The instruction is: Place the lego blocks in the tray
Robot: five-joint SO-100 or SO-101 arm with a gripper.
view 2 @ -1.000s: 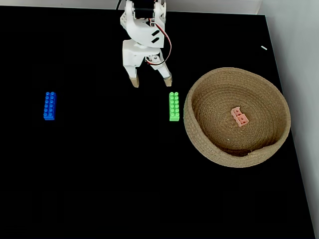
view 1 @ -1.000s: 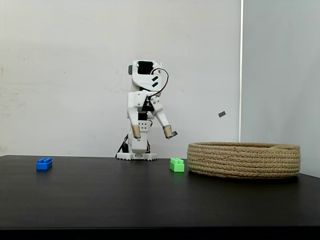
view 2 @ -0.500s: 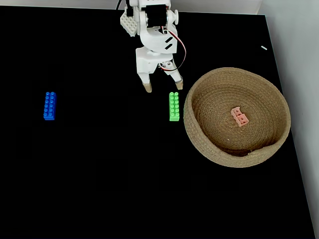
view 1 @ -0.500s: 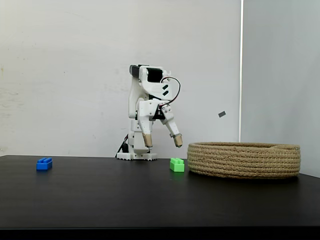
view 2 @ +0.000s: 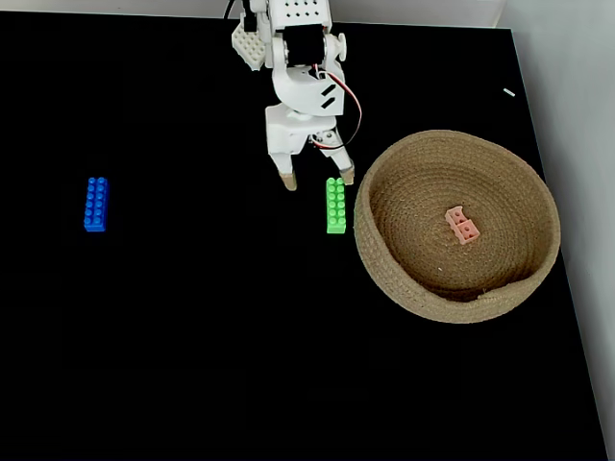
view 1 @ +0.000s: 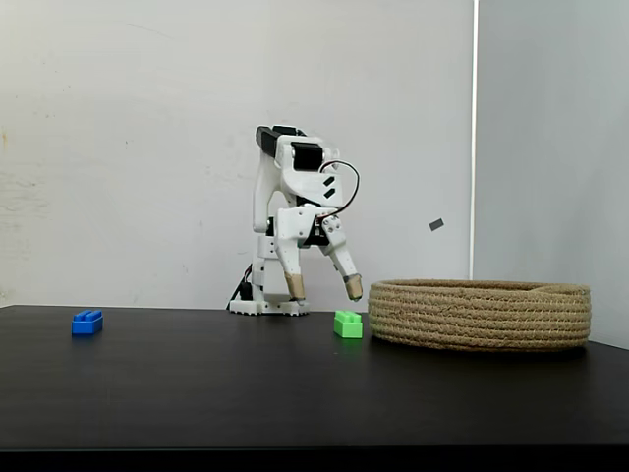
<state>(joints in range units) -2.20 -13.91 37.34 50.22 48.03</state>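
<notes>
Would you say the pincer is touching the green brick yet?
Apart: in a fixed view the open pincer hangs above the green brick, with wall visible between them.

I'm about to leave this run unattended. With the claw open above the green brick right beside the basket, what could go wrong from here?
1. The green brick lies close against the basket wall, so one finger of the open claw may catch the rope rim as it descends.
2. The claw sits over the brick's far end, not its middle; an end grip could let it swivel or slip.
3. A nudge could push the brick under the basket's curve.
</notes>
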